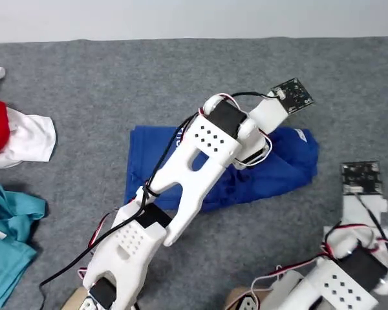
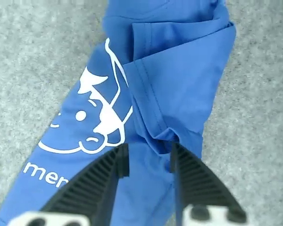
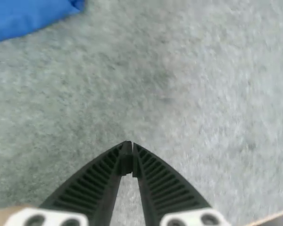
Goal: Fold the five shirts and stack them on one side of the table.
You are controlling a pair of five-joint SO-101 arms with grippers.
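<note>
Blue shirt lies part-folded mid-table, long axis crosswise, directly beneath the left gripper, whose fingers stand narrowly apart astride one of its folds; the right gripper, fingers closed on nothing, hovers beside it over grey mat.

A royal-blue shirt with a white cartoon print lies mid-frame on the mottled grey table, a white-and-red shirt at the left edge, a plain teal shirt lower left.
</note>
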